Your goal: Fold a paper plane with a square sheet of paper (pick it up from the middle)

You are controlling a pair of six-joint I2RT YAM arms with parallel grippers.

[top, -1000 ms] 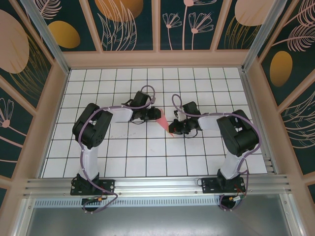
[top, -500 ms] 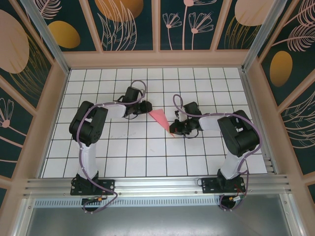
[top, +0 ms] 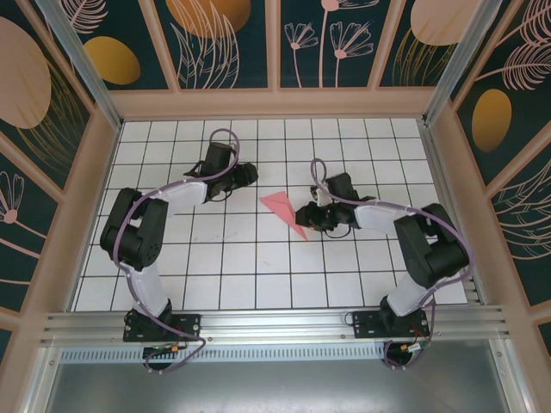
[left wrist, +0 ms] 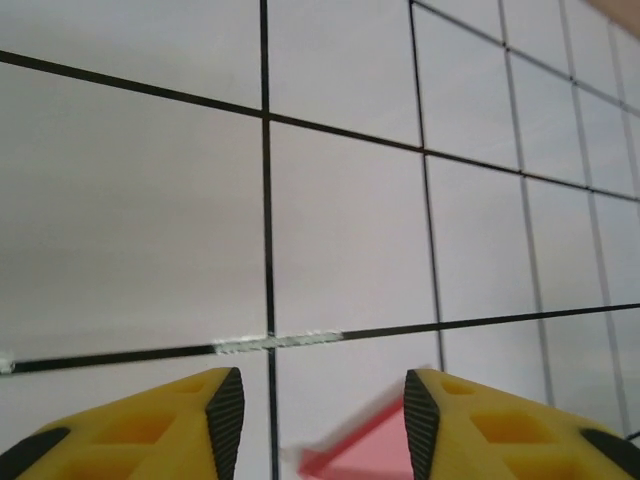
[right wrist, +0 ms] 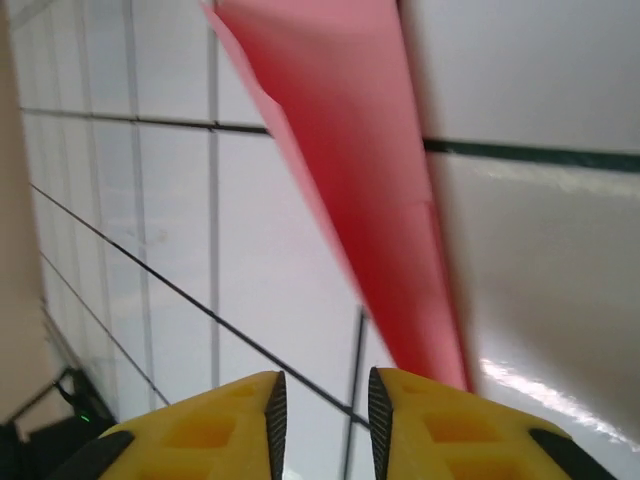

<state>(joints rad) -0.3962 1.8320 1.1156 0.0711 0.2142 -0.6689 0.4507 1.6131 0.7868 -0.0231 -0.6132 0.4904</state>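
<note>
The left pincer [left wrist: 323,402] stood open. Its two yellow fingers [left wrist: 150,425] were well apart and held nothing. Low in the gap between them, its wrist view showed a blurred pink corner of the paper plane [left wrist: 365,452]. Seen from above, the plane lay near this pincer, on the side toward the other one, and did not touch it.

The right pincer [right wrist: 326,392] was open too, but only narrowly, and bare table showed through the slit between its fingers. The plane began just beside the right-hand finger and ran away ahead of the pincer, widening as it went, with a long crease down it. Whether the paper touched that finger I could not tell.

From above, the plane lay flat between the two pincers. Its right edge was close against the right pincer, its broad end pointed toward the left one, and its sharp tip pointed back toward the arm bases.

Around both pincers spread the white table [top: 215,275] with its black grid. Beyond them rose the wood-framed wall panels [top: 232,43], painted with leaves and flowers.
</note>
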